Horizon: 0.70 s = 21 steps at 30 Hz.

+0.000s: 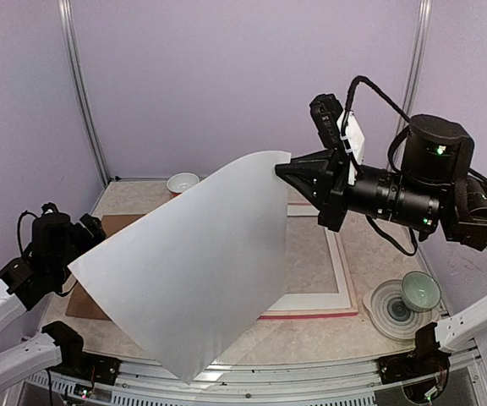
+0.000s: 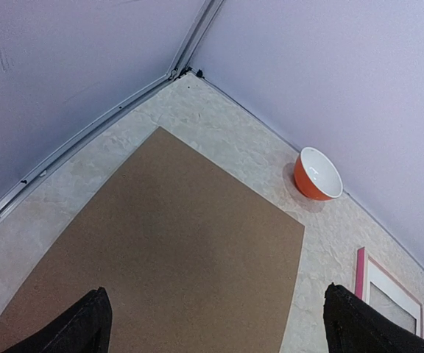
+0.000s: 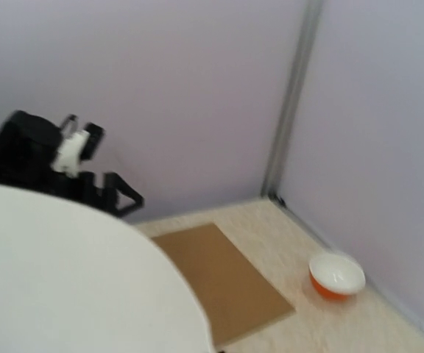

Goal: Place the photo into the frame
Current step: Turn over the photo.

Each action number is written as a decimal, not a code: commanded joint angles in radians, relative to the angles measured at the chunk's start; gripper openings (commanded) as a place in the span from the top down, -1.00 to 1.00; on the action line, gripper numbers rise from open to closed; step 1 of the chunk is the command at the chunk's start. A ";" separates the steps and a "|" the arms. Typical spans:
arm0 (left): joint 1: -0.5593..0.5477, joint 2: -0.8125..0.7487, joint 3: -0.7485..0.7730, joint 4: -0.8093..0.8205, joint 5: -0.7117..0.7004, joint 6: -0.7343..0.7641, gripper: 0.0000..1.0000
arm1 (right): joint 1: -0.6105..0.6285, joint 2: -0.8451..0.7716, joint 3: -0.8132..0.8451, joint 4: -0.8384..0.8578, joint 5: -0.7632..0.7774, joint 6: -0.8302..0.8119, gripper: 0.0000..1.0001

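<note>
Photo [image 1: 193, 271] held up in the air, frame [image 1: 311, 315] flat on the table.
At the left, the left gripper [image 2: 219, 323] stands wide open and empty above the brown backing board [image 2: 182, 243]. In the middle the photo hangs curved, its white back toward the top camera. The right gripper [image 1: 287, 169] is closed on the photo's upper corner. The frame lies below, partly hidden by the photo.

Brown backing board [image 2: 160, 250] flat on marbled tabletop [image 2: 219, 132], L side. Orange bowl [image 2: 316, 175], white inside, by back wall. White mat [image 1: 311, 300] R of centre. Green bowl [image 1: 419, 290] at edge of ringed dish [image 1: 387, 311], near-R corner.
</note>
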 commanded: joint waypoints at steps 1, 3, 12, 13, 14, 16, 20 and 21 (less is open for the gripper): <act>0.010 0.007 -0.013 0.034 0.013 0.018 -0.98 | -0.005 0.044 0.076 -0.172 0.140 0.126 1.00; 0.011 0.009 -0.013 0.039 0.017 0.019 -0.98 | -0.010 0.066 0.103 -0.219 0.189 0.146 1.00; 0.016 0.015 -0.018 0.040 0.028 0.019 -0.98 | -0.220 0.125 0.023 -0.313 0.231 0.188 1.00; 0.016 0.012 -0.019 0.039 0.028 0.020 -0.98 | -0.258 0.126 -0.001 -0.302 0.219 0.188 1.00; 0.016 0.009 -0.020 0.039 0.028 0.019 -0.98 | -0.287 0.125 -0.029 -0.283 0.213 0.180 1.00; 0.016 0.005 -0.024 0.039 0.028 0.019 -0.98 | -0.352 0.123 -0.084 -0.237 0.210 0.152 1.00; 0.015 0.004 -0.025 0.041 0.031 0.016 -0.98 | -0.437 0.153 -0.142 -0.159 0.197 0.096 1.00; 0.015 0.006 -0.025 0.042 0.033 0.015 -0.98 | -0.455 0.162 -0.153 -0.135 0.188 0.082 1.00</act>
